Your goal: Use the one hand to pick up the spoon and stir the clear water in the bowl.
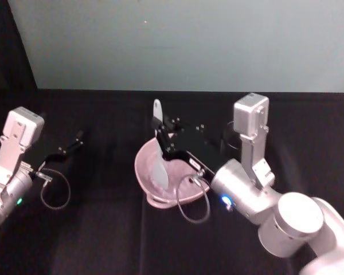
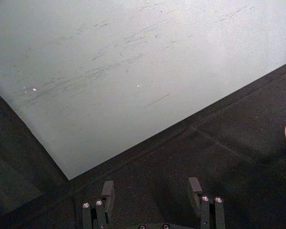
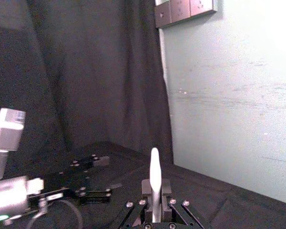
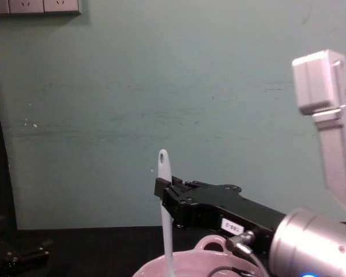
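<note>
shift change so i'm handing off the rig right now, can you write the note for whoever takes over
Right gripper: fingers shut on the spoon, handle upright, head down inside the bowl.
Left gripper: fingers open, holding nothing, parked above the black table to the bowl's left.
Water: too faint to make out.
Done: spoon picked up, head in the bowl.
Left: stir the water.

Dim light; the black counter (image 1: 103, 229) swallows shadows, and the pale wall (image 3: 257, 71) glares brightest at two o'clock, right wrist view.
</note>
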You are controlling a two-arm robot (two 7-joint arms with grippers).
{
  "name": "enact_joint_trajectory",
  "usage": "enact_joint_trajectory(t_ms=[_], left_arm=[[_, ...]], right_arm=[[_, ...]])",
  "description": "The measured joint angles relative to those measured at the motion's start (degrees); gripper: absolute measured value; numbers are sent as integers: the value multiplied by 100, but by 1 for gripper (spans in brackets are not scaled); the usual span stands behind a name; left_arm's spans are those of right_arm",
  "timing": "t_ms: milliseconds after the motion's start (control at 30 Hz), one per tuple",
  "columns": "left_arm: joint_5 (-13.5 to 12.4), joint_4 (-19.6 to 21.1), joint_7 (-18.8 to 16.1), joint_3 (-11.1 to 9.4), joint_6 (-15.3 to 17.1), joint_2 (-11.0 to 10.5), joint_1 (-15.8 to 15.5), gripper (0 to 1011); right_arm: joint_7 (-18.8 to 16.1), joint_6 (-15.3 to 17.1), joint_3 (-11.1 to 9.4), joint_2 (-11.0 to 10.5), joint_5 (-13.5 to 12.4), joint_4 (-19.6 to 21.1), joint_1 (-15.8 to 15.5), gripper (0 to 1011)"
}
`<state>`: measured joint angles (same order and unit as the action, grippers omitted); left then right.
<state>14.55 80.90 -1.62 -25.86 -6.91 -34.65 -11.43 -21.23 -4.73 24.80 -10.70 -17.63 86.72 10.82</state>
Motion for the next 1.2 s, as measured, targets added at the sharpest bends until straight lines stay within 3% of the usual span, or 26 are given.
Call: enact_joint_trajectory(t_ms=[233, 467, 567, 667, 867, 1033, 1200], left_arm=[[0, 0, 0, 0, 0, 0, 0, 1011], [0, 1, 0, 0, 0, 0, 0, 1011], [0, 0, 0, 0, 0, 0, 0, 1011], [-1, 0, 0, 0, 0, 0, 0, 1011], [-1, 1, 0, 0, 0, 0, 0, 1011], [0, 0, 0, 0, 0, 0, 0, 1011], [0, 0, 0, 0, 0, 0, 0, 1011]], right_arm=[[230, -471, -60, 296, 242, -844, 444, 110], [481, -898, -273, 346, 564, -1181, 601, 111], [527, -972, -345, 272, 671, -1142, 570, 110], [478, -888, -451, 96, 698, -850, 368, 110], [178, -575, -520, -126, 449, -173, -133, 110], [47, -452, -403, -126, 299, 81, -333, 110], [19, -480, -219, 37, 282, -61, -262, 111]])
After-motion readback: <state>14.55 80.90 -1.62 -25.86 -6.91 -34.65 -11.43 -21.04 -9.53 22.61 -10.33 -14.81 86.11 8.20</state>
